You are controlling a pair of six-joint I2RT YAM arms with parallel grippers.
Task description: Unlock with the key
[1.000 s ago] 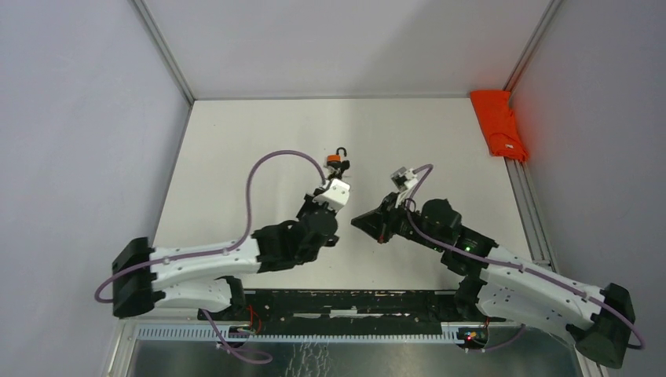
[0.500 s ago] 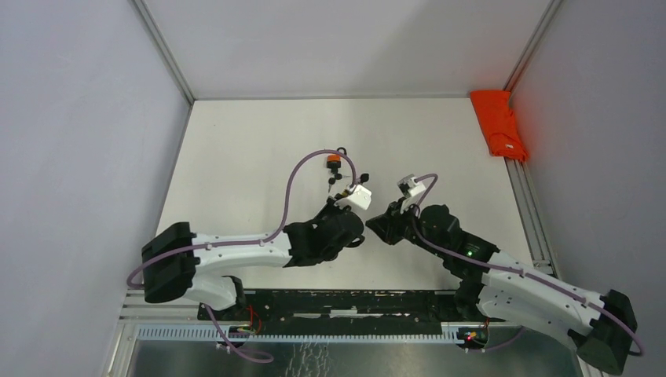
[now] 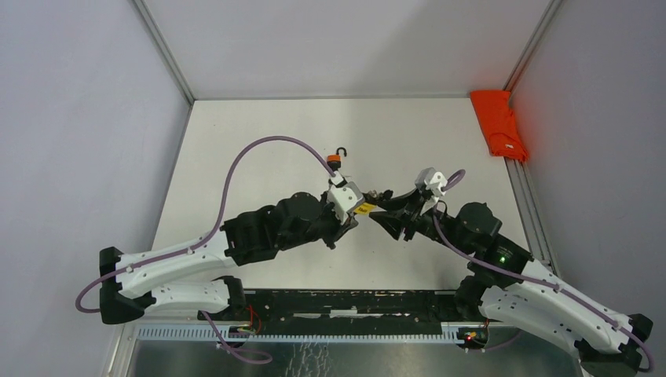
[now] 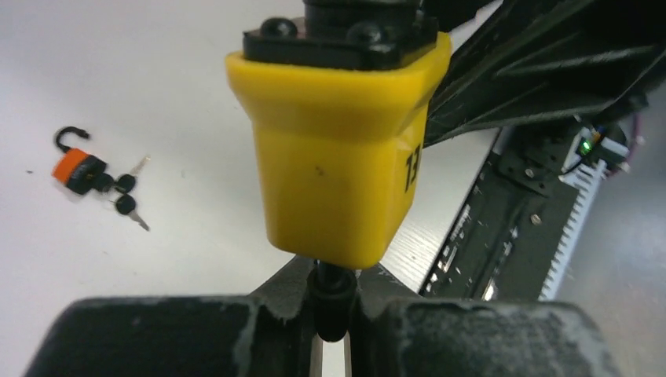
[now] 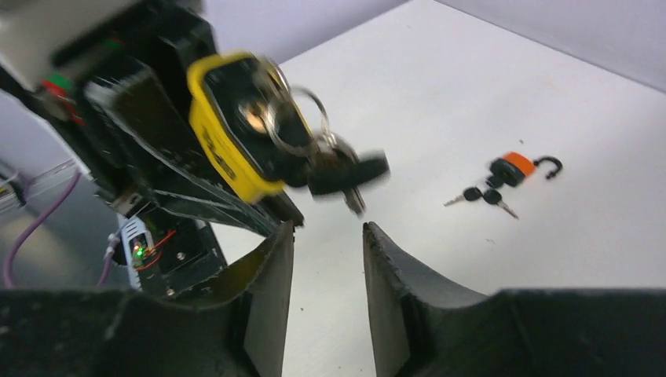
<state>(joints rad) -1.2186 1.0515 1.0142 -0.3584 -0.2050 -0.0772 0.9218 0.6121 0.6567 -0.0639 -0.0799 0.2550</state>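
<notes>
While the left arm reaches in from the lower left of the top view, its left end effector (image 4: 334,310) is closed tightly on the thin black shackle of the yellow plastic-cased padlock (image 4: 338,149). It holds this padlock in the air above the white bench (image 3: 259,133), near the middle of the frame.

A little higher in that view lies a small orange padlock (image 3: 335,161) with its hook open. Its own small keys (image 4: 126,200) lie beside it on the bench, and no arm touches them.

Further right, a bunch of black-headed keys on a metal ring (image 5: 338,169) hangs at the keyhole face of the yellow padlock. This part is blurred, so I cannot tell if one key sits fully inside the keyhole.

The right end effector (image 5: 326,236) has its fingers apart, with nothing between them. In the right wrist view, the black key heads are just above and beyond the gap.

The long axis of the key seems to run from the keyhole toward the right side, almost in line with the right fingers. The right arm is clearly the nearer one. I think the coming move needs these fingers to go forward a little, close on one black head and turn it around that axis, while the left side keeps the lock body from rotating.
</notes>
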